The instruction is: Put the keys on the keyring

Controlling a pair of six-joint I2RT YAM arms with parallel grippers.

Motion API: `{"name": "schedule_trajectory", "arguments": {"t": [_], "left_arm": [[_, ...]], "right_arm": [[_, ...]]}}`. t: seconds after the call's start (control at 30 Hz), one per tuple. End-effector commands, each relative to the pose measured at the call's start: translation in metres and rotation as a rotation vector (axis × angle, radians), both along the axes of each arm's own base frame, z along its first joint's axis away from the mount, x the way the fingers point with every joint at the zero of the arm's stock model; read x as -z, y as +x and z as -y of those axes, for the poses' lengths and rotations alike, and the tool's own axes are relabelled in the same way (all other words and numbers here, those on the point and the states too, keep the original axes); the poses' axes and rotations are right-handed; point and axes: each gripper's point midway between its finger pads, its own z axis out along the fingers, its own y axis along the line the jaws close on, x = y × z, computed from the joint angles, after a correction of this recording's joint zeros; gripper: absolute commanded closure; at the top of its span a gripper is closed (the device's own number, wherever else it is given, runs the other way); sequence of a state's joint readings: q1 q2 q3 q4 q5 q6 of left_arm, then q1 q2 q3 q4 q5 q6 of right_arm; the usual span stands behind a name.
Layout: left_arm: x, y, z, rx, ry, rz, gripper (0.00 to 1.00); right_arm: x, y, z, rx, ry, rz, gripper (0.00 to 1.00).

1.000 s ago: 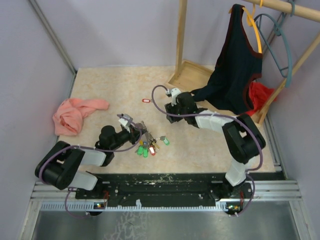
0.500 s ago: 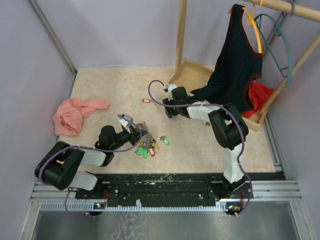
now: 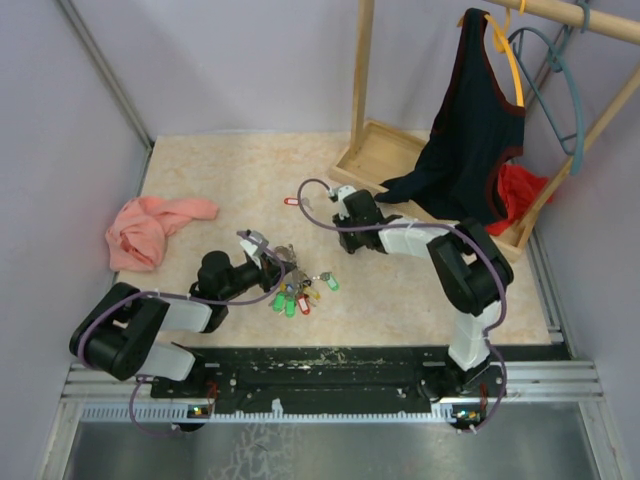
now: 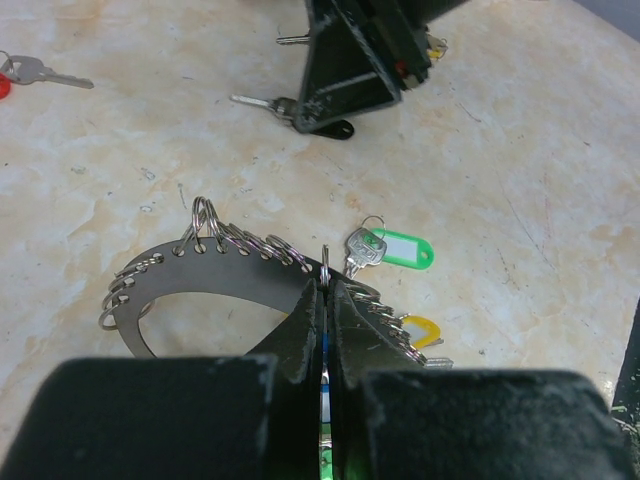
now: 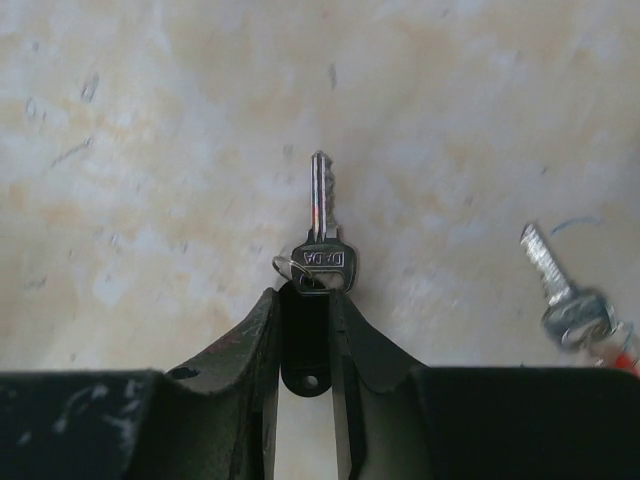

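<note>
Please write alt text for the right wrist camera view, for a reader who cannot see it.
The right arm's fingers sit close on either side of the black tag of a silver key, which they hold just over the beige marbled table with its blade pointing away from the camera. A second key, blurred, lies near the right edge.
</note>
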State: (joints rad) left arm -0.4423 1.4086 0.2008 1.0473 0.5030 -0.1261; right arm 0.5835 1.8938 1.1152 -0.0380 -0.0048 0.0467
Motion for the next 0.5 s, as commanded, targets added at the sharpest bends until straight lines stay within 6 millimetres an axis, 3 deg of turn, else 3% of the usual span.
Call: {"name": "schedule_trajectory", "arguments": {"t": [0.0, 0.17, 0.23, 0.3, 0.47], "left_arm": [[-0.017, 0.001, 0.005, 0.039, -0.019, 0.069, 1.00], [-0.019, -0.002, 0.008, 0.067, -0.024, 0.076, 1.00], [-0.021, -0.004, 0.009, 0.080, -0.028, 0.084, 1.00], [-0.021, -0.004, 0.009, 0.085, -0.030, 0.085, 1.00], [-0.019, -0.003, 0.009, 0.077, -0.029, 0.081, 1.00]], "right_arm": [[0.018, -0.068, 0.021, -0.009, -0.068, -0.162, 0.87], [0.017, -0.114, 0.035, -0.012, -0.087, -0.229, 0.86], [0.006, -0.125, 0.036, -0.021, -0.067, -0.224, 0.83], [-0.009, -0.127, 0.034, -0.024, -0.041, -0.204, 0.76], [-0.053, -0.109, 0.032, 0.031, -0.004, -0.081, 0.58]]}}
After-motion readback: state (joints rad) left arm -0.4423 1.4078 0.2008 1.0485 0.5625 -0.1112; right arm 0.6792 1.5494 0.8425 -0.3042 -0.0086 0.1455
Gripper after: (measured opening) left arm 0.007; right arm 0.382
